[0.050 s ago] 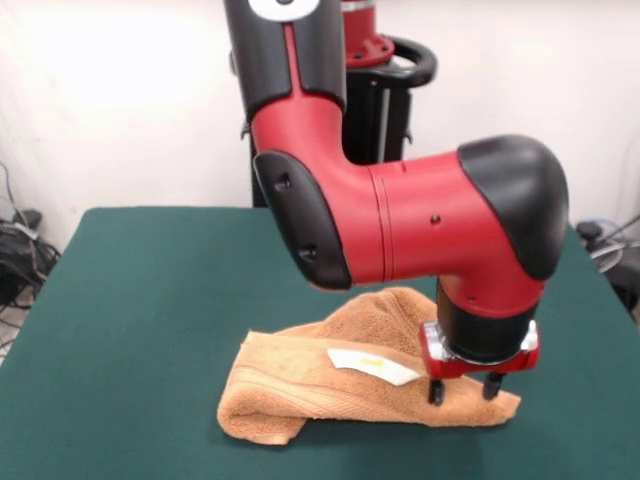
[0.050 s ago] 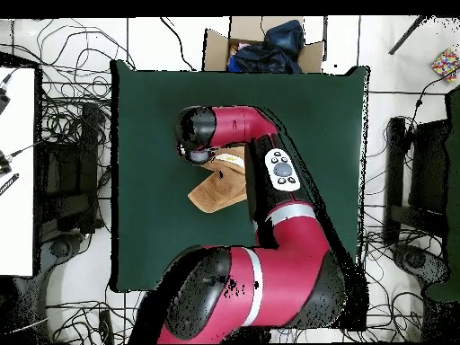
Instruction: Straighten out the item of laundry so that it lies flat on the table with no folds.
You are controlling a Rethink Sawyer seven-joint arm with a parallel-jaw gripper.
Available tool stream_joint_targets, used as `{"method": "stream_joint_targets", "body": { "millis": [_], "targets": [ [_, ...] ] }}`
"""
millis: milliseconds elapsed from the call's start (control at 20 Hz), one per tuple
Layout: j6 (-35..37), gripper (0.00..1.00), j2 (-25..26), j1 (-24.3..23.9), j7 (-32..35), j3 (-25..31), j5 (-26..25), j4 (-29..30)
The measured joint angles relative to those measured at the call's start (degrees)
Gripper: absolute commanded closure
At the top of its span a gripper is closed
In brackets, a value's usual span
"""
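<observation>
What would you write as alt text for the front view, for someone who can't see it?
A red and black robot arm lowers its open gripper onto one corner of a crumpled orange-tan towel lying folded on a green table. A white label shows on top of the towel.

The towel [image 1: 300, 385] is soft, looped terry cloth, matt and nubbly, with a flatter woven band near its edge and a smooth white label [image 1: 372, 367]. The table [image 1: 150, 300] has a dull, felt-like green top. The arm [image 1: 420, 225] is glossy red and black plastic, catching the light.
</observation>
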Motion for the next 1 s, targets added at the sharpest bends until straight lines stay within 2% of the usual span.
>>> {"method": "stream_joint_targets", "body": {
  "millis": [900,950,1000],
  "targets": [
    [1.1,0.00,1.1,0.0,0.0,0.0,0.0,-1.2],
    [1.1,1.00,1.1,0.0,0.0,0.0,-0.1,-1.2],
    [1.1,1.00,1.1,0.0,0.0,0.0,-0.1,-1.2]
  ]
}}
